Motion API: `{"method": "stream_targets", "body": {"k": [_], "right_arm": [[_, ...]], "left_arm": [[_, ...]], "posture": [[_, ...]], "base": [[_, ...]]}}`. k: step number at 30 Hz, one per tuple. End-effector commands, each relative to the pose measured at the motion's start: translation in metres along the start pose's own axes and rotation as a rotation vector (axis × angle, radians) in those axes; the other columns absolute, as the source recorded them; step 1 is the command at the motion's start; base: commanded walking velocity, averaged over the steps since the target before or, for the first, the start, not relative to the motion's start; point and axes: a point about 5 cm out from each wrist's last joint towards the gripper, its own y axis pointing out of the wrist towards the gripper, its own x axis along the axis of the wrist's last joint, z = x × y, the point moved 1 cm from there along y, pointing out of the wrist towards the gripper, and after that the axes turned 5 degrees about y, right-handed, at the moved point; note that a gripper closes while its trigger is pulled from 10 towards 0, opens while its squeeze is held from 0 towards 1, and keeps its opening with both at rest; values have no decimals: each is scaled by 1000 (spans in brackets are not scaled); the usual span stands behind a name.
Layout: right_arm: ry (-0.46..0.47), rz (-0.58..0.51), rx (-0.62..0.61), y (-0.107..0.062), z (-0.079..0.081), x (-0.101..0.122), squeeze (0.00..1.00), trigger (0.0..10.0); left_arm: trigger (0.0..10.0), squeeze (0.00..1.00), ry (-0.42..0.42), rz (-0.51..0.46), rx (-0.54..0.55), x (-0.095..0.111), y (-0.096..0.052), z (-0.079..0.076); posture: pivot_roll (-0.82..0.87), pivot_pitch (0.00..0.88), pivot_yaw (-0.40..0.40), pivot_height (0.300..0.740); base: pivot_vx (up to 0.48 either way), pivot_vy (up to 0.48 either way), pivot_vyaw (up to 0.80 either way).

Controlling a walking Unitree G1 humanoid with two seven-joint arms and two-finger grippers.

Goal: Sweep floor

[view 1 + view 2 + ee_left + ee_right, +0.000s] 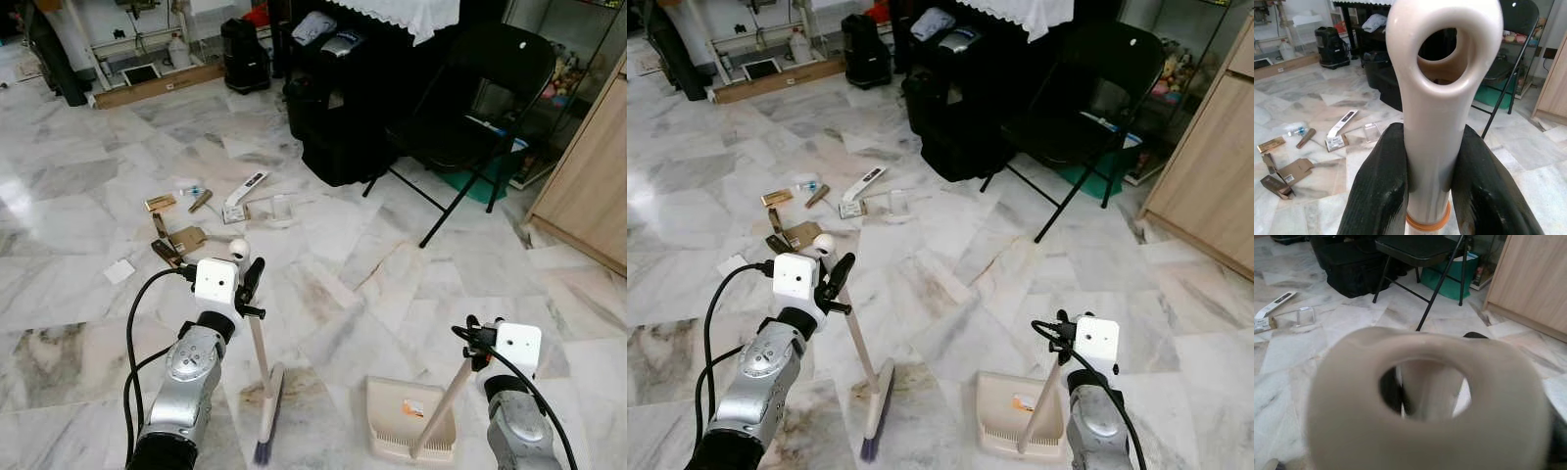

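Observation:
My left gripper (251,281) is shut on the top of a cream broom handle (1437,122), whose ring end sticks up between the black fingers (1378,191). The broom's brush head (268,416) rests on the marble floor right in front of me. To its right lies a cream dustpan (400,423), mouth away from me. Its slanted handle (446,401) runs up into my right gripper (477,343), which is shut on it. The handle's blurred ring end (1425,426) hides those fingers. Litter lies ahead on the left: cardboard boxes (184,240), a white packet (245,189), a paper scrap (120,271).
A black folding chair (490,88) stands ahead on the right, with black bags (338,137) beside it under a cloth-covered table. A wooden cabinet (588,186) lines the right side. A green basin (470,183) sits under the chair.

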Motion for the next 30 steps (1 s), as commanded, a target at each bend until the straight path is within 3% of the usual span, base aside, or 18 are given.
{"method": "stream_targets", "body": {"k": [1,23,24,25,26,30], "right_arm": [[-8,0,-4,1,-1,1,1000,10000],[-14,-34,-5,1,5,10,1000,10000],[-13,-38,-6,1,6,12,776,10000],[-13,-40,-6,0,6,13,776,10000],[-8,-55,-8,0,7,16,0,10000],[-2,-87,6,-3,14,24,0,10000]], "left_arm": [[10000,0,25,-32,-9,9,3,2],[10000,0,25,-30,-14,9,4,1],[10000,0,25,-31,-14,9,4,1],[10000,0,25,-31,-14,9,4,1],[10000,0,25,-31,-13,9,4,1],[10000,0,24,-30,-14,9,4,1]], "posture": [[45,83,30,740],[46,88,31,740],[46,88,31,740],[46,88,31,740],[45,86,31,740],[42,87,29,740]], "base": [[0,0,0],[0,0,0],[0,0,0],[0,0,0],[0,0,0],[0,0,0]]}}
